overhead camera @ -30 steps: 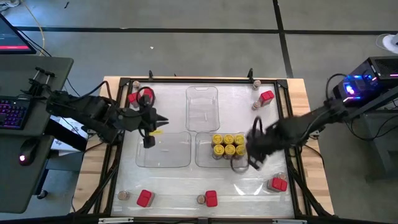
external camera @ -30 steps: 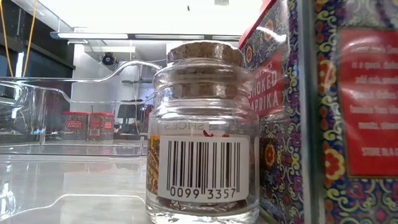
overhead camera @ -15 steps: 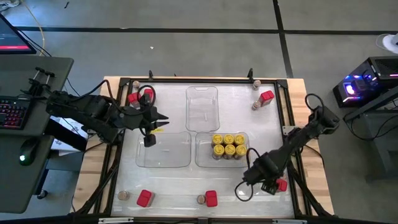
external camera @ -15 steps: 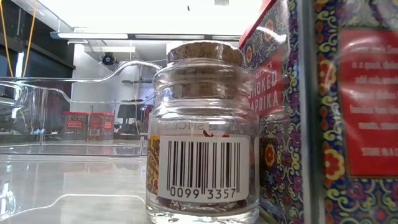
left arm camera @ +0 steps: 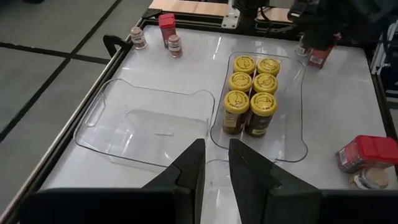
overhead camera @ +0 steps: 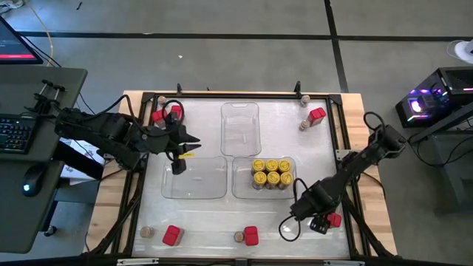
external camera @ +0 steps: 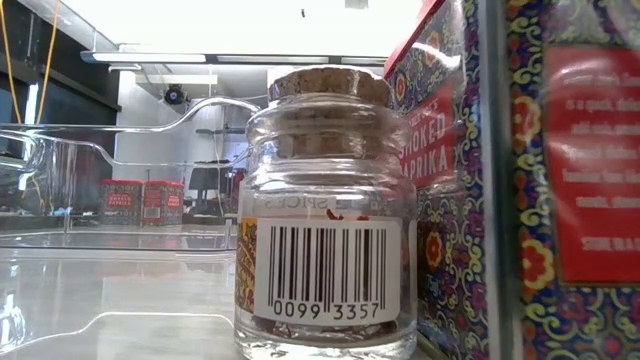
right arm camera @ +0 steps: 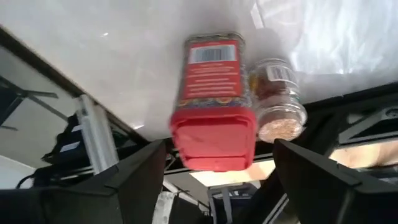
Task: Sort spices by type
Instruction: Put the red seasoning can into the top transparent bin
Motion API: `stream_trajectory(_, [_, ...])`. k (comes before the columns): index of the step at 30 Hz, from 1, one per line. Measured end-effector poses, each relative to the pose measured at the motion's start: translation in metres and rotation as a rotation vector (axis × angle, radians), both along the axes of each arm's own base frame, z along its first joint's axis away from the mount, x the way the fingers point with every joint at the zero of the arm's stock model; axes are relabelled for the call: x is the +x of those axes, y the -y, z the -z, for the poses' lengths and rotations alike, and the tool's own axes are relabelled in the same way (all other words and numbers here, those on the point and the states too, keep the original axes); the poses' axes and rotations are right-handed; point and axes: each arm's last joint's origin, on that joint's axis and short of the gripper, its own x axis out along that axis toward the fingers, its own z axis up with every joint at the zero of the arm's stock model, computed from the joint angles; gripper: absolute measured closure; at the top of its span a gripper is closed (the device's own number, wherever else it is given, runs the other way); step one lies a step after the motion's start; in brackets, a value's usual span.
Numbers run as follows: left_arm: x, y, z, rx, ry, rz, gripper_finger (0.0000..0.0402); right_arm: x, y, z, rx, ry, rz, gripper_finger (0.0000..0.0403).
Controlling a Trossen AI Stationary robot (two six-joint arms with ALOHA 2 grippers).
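Six yellow-lidded jars [overhead camera: 271,174] stand in the clear tray [overhead camera: 242,185] right of centre. Red boxes [overhead camera: 171,235] and cork-stoppered jars [overhead camera: 238,237] stand singly or in pairs along the table's edges. My right gripper [overhead camera: 320,219] is low at the near right corner. It is open, with a finger on either side of a red box [right arm camera: 214,93], whose lid [right arm camera: 214,137] faces the camera. A cork jar [right arm camera: 280,93] stands against that box. My left gripper [left arm camera: 216,168] hovers above the left clear tray [left arm camera: 146,124], its fingers a narrow gap apart and holding nothing.
A third clear tray [overhead camera: 240,125] lies at the far centre. Red boxes [overhead camera: 317,114] [overhead camera: 157,116] and cork jars [overhead camera: 304,125] stand near the far corners. A black frame [overhead camera: 347,148] rims the table. In the low view a cork jar [external camera: 325,210] and a red box [external camera: 520,180] fill the picture.
My right gripper has swung from beside the yellow-jar tray toward the table's near right corner, sinking and tipping more steeply down. It is still moving, its fingers around the red box there. That box and the cork jar have stayed put.
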Motion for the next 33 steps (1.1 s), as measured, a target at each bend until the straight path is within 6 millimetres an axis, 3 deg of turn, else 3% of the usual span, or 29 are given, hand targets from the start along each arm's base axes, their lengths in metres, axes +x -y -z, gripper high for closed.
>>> stream_trajectory(6, [0.0, 0.0, 0.0, -0.029, 0.01, -0.021, 0.0341, -0.011, 0.0, 0.016, 0.004, -0.044, -0.005, 0.011])
stream_trajectory(26, [0.0, 0.0, 0.0, -0.024, 0.009, -0.018, 0.0341, -0.006, -0.004, 0.033, 0.004, -0.018, -0.048, 0.0113])
stream_trajectory(29, [0.0, 0.0, 0.0, -0.002, 0.002, -0.002, 0.0341, -0.006, -0.004, 0.033, 0.008, -0.029, -0.037, 0.0133])
stream_trajectory(33, [0.0, 0.0, 0.0, 0.026, -0.004, 0.009, 0.0341, -0.007, -0.005, 0.033, 0.036, -0.059, -0.023, 0.0192])
